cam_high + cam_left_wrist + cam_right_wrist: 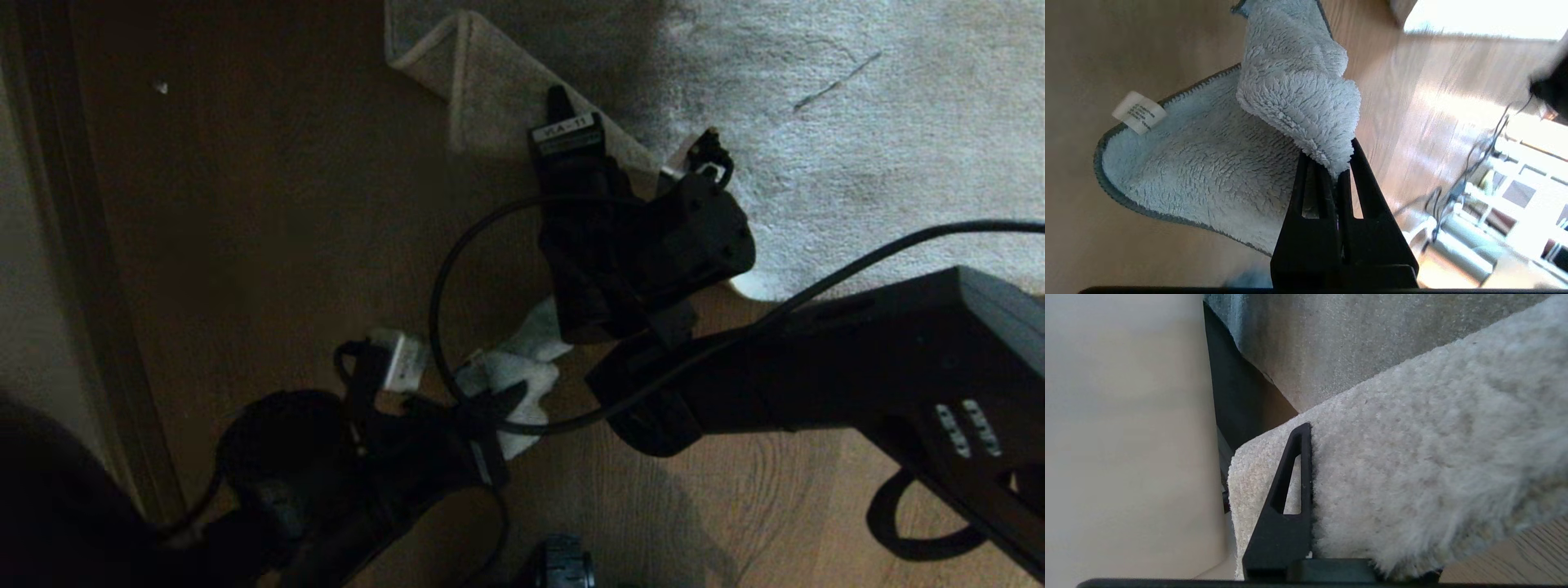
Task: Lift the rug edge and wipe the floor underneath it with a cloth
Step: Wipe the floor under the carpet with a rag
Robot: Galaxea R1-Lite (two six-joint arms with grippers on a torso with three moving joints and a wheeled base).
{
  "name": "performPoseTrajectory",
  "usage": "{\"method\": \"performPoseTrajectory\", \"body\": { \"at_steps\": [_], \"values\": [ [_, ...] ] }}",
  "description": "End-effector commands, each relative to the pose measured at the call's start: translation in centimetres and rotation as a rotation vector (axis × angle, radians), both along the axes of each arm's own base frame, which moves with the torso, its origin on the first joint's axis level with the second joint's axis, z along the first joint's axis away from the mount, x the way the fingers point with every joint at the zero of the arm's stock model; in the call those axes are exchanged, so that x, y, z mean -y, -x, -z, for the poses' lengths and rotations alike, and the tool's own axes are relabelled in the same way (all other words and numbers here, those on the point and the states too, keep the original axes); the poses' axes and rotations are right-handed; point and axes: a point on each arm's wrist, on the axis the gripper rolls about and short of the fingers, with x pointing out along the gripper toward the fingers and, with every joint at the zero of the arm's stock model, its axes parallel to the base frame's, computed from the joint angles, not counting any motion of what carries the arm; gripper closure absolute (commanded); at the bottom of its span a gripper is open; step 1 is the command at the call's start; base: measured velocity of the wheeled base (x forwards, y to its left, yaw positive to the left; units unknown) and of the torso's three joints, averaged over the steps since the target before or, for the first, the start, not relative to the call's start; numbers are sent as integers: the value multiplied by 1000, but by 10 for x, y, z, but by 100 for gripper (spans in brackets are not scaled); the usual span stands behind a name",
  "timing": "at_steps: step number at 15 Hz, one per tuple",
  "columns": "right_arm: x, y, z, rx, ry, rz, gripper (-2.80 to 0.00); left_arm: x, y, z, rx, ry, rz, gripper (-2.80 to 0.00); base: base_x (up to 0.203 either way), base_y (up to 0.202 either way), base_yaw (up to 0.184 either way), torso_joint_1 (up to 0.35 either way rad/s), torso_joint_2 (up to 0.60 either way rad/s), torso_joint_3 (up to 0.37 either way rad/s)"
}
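We have the right pincer (1310,506) clamped on the rug edge (1372,457), one finger flat against the pile and the rug's thickness filling the jaws, so the corner is folded up and back, its paler backing turned to the head camera. That leaves a wedge of bare floor (269,245) exposed beside the fold. Our left pincer (1340,169) is pressed together on a bunched corner of the cloth (1216,163), whose free part spreads flat on the planks with its label showing.

In the head view the cloth (522,371) lies just short of the raised rug edge (482,90), on the robot's side of it, and close under the right wrist. The floor to be wiped runs away from the left pincer (490,408), forward and slightly toward the right arm, along the line of the fold. We judge the left arm the only free one, so its stroke must pass beneath the right arm's cable without snagging.
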Motion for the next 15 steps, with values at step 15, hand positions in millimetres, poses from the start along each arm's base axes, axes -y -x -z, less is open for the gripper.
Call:
{"method": "performPoseTrajectory", "body": {
  "at_steps": [15],
  "values": [
    [1, 2, -3, 33, -44, 0, 0, -25, -78, -17, 180, 64, -230, 0, 0, 0, 0, 0, 0, 0]
  ]
}}
